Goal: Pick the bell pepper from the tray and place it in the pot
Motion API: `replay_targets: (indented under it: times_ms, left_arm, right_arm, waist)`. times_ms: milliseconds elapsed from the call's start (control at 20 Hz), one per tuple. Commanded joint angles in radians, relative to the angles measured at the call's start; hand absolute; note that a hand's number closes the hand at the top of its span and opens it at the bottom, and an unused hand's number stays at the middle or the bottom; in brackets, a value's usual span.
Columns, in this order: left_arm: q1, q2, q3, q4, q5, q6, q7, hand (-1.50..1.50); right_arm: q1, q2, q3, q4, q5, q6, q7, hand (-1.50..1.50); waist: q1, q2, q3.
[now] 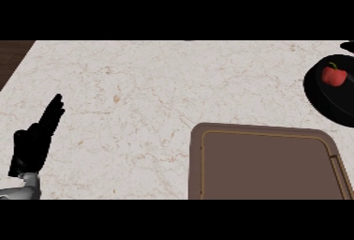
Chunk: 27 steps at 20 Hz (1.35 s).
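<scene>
- The left hand (38, 136) rested at the view's left edge, fingers straight, holding nothing
- The red bell pepper (334, 75) lay inside the black pot (325, 101)
- The brown tray (266, 161) sat on the pale marble counter (159, 89); dark wood (12, 56) showed beyond its left edge

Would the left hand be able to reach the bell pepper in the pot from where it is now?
Probably not easily: the left hand rests open at the left edge, while the bell pepper sits in the pot at the far right. Nothing blocks the way.

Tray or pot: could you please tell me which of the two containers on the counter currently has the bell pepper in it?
The black pot at the right edge holds the red bell pepper. The brown tray nearer the front has nothing on it.
</scene>
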Motion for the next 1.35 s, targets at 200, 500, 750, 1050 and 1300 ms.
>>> replay_targets:
  times_ms: [200, 500, 750, 1050, 1300]
  left_arm:
    - [-0.006, -0.009, -0.008, 0.002, -0.012, 0.002, 0.001, 0.0]
    - [-0.001, -0.014, -0.001, -0.018, -0.004, 0.007, 0.039, 0.0]
    - [0.033, 0.026, 0.045, -0.04, 0.013, -0.014, 0.035, 0.0]
    - [0.031, 0.002, 0.038, -0.015, -0.019, 0.01, 0.031, 0.0]
    - [0.064, 0.008, 0.07, 0.012, 0.007, -0.02, -0.003, 0.0]
  right_arm:
    - [-0.014, -0.014, -0.103, 0.023, -0.099, -0.052, -0.16, -1.5]
    - [-0.049, 0.03, -0.282, -0.036, -0.298, -0.118, -0.297, -1.5]
    - [-0.052, 0.001, -0.32, 0.005, -0.362, -0.013, -0.292, -1.5]
    - [0.053, -0.044, -0.356, -0.003, -0.449, 0.158, -0.37, -1.5]
    - [0.138, -0.129, -0.383, -0.061, -0.519, 0.261, -0.376, -1.5]
  waist:
    - [0.001, 0.001, 0.001]
    - [-0.021, -0.013, 0.001]
    - [-0.036, -0.022, -0.002]
    - [-0.068, -0.03, -0.003]
    - [-0.083, -0.036, -0.004]
